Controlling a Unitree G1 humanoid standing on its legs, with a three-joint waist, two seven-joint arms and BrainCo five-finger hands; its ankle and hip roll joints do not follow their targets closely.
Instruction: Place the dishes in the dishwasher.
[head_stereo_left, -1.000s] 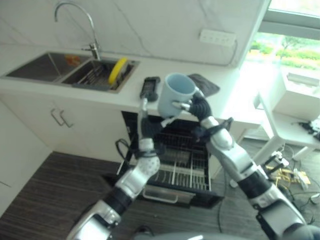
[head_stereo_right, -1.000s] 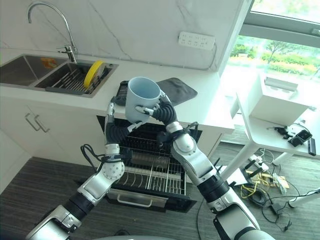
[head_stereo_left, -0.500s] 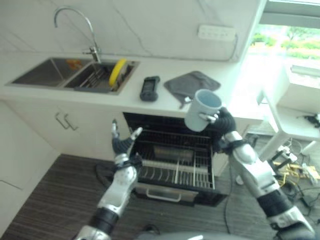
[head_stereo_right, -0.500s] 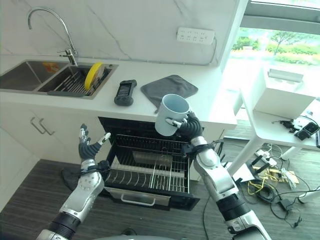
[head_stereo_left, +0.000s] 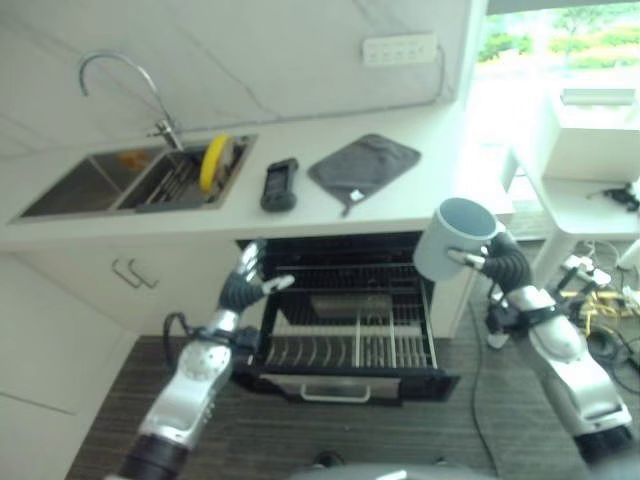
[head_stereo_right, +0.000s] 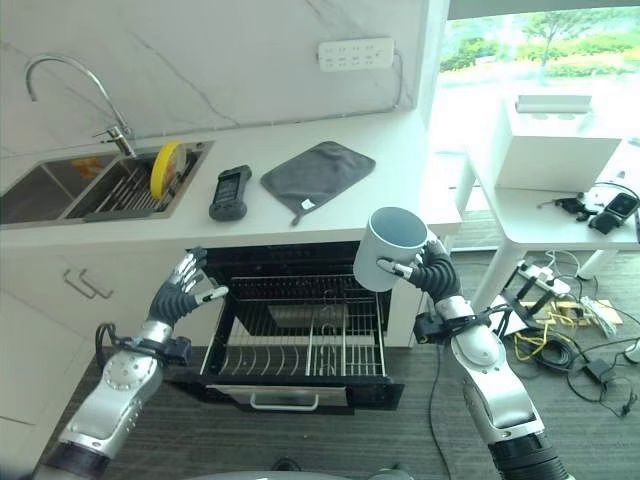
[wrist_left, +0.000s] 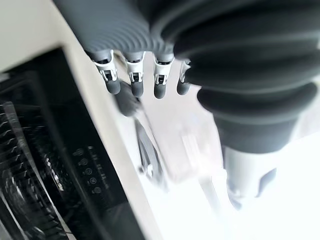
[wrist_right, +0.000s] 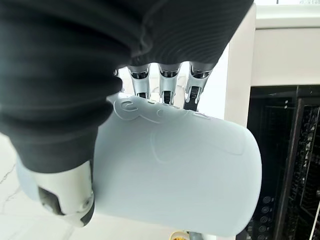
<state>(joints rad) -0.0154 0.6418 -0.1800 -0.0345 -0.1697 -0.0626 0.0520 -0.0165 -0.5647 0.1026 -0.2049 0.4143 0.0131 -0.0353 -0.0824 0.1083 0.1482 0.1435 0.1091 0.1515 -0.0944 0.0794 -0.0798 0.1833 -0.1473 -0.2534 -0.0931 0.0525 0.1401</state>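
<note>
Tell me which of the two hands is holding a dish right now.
The right hand, with fingers curled round the pale blue mug beside the open dishwasher. The left hand holds nothing, fingers spread open by the rack's left side.

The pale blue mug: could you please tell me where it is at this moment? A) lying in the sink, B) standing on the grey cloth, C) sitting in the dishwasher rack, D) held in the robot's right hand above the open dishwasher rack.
D: the right hand has its fingers curled round the pale blue mug, up above the right end of the open dishwasher rack.
</note>
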